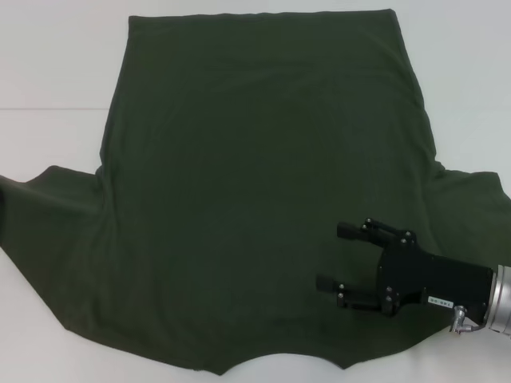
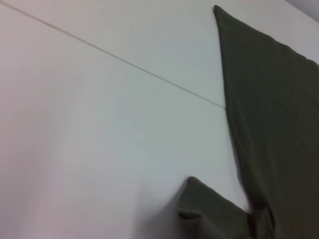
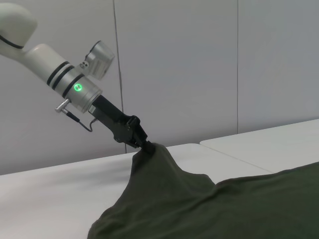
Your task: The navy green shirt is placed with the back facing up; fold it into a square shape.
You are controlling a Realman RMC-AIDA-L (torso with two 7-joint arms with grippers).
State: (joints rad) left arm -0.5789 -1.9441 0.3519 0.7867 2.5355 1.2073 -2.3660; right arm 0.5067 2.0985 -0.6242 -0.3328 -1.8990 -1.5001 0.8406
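Dark forest-green cotton shirt [image 1: 255,191] spread on white worktop [image 1: 56,72]. Left end effector [image 3: 147,146] pinches sleeve, lifted. Right end effector [image 1: 335,257] open above shoulder area.

There is one navy green shirt [image 1: 255,191]. It has two short sleeves, one on each side, and it is one plain dark colour.

There are two grippers. The right gripper [image 1: 339,257] shows in the head view, with two black fingers spread apart above the cloth. The left gripper [image 3: 146,145] shows only in the right wrist view, pinched on one sleeve tip and lifting it.

There is one white table [image 1: 56,72], with one thin line across it.
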